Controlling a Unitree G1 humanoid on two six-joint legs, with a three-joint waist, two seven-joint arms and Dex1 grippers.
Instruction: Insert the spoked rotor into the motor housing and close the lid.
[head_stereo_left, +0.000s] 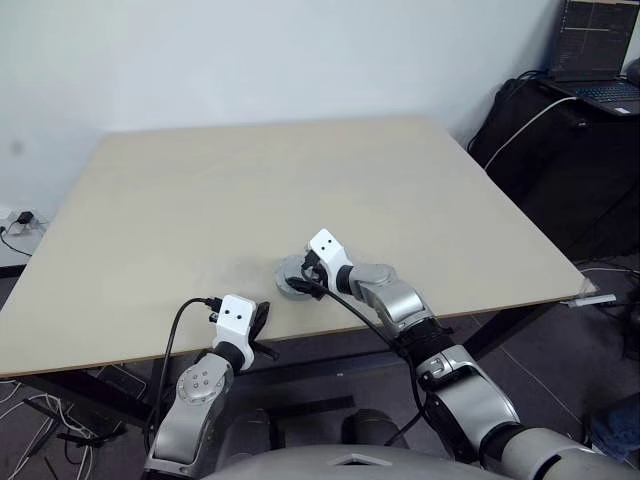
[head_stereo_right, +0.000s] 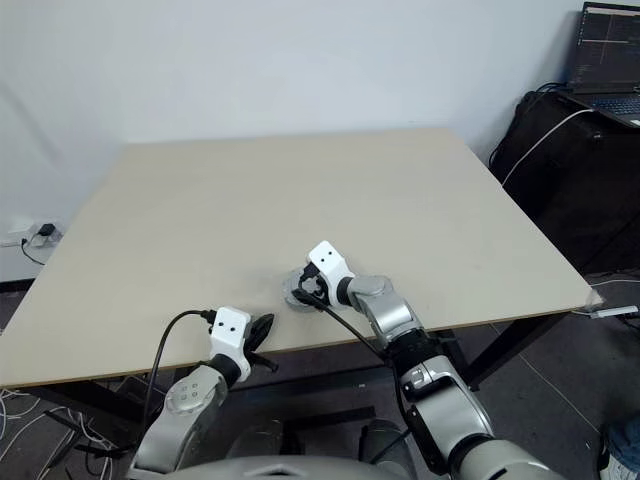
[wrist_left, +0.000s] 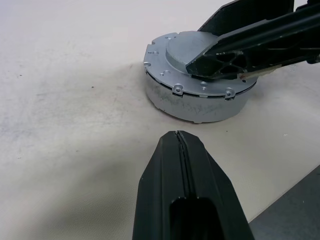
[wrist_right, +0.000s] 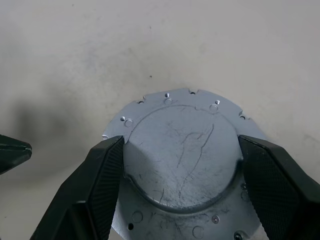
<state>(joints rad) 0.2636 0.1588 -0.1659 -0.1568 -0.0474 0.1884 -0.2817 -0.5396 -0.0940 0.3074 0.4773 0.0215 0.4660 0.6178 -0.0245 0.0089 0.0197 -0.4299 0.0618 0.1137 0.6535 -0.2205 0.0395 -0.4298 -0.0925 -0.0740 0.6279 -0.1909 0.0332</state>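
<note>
The lid (wrist_right: 180, 170), a grey disc with a notched rim and a raised round middle, lies flat on a round grey body (wrist_left: 195, 107), the motor housing, near the table's front edge. My right gripper (wrist_right: 181, 147) reaches down onto it from the right. Its two black fingers press against opposite sides of the raised middle, so it is shut on the lid. My left gripper (wrist_left: 177, 137) hovers shut and empty just left of the stack, over the table's front edge. The housing's inside and the spoked rotor are hidden under the lid.
The pale wooden table (head_stereo_left: 300, 180) stretches away behind the stack. Its front edge (head_stereo_left: 330, 335) runs just below both grippers. A laptop (head_stereo_left: 600, 60) sits on a dark stand at the back right, off the table.
</note>
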